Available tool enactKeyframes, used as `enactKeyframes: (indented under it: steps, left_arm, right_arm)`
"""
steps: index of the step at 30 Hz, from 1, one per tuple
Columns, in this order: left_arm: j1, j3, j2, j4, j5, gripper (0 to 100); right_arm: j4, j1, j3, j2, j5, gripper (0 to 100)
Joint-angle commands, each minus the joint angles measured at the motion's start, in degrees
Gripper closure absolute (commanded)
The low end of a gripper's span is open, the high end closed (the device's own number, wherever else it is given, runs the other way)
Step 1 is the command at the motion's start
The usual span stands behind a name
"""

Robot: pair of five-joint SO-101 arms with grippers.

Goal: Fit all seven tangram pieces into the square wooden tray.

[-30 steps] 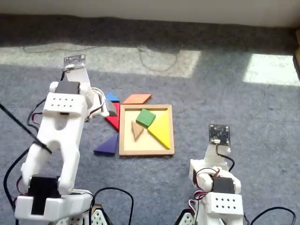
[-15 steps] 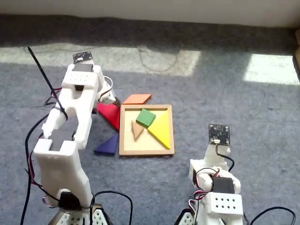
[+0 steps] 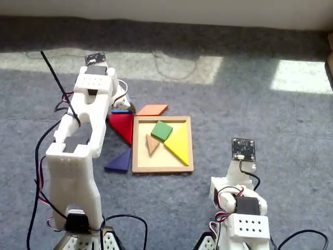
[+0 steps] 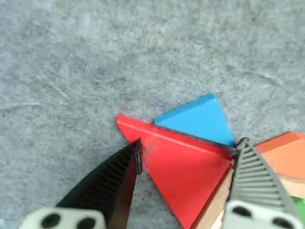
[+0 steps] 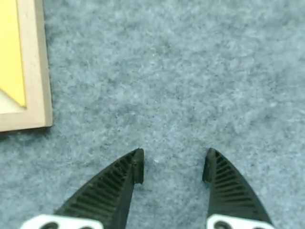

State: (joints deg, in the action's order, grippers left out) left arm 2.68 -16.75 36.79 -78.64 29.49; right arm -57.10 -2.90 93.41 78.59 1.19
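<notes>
The square wooden tray (image 3: 136, 146) lies mid-carpet and holds a green square (image 3: 162, 130), a yellow triangle (image 3: 179, 144) and a small tan triangle (image 3: 151, 144). Left of it lie a red triangle (image 3: 122, 126), a blue triangle (image 3: 121, 111), an orange parallelogram (image 3: 152, 110) and a purple triangle (image 3: 119, 161). My left gripper (image 4: 187, 153) is open, its fingers straddling the red triangle (image 4: 186, 167), with the blue triangle (image 4: 198, 119) and orange piece (image 4: 286, 155) just beyond. My right gripper (image 5: 172, 167) is open over bare carpet, right of the tray's corner (image 5: 38, 71).
Grey carpet covers the floor, with sunlit patches at the back. The left arm (image 3: 83, 130) stretches forward over the carpet left of the tray. The right arm (image 3: 240, 203) stays folded at the front right. Thin cables (image 3: 171, 65) trail at the back.
The left arm has stretched forward and lowered its gripper from beside the tray's left side onto the red and blue triangles. The right arm has not moved.
</notes>
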Motion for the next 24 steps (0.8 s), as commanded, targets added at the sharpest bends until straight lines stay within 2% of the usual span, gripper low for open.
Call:
enactKeyframes:
  steps: [1,12,24]
  left_arm:
    - [-1.10,-0.31,0.04,-4.22,0.18,69]
    - [-1.10,0.22,0.40,-9.67,0.09,69]
    - [-1.10,-0.31,2.77,-9.58,0.09,69]
  right_arm:
    - [0.92,1.27,0.31,-0.04,0.44,79.6]
    - [0.92,1.27,0.31,-0.04,0.44,79.6]
    - [0.92,1.27,0.31,-0.04,0.44,79.6]
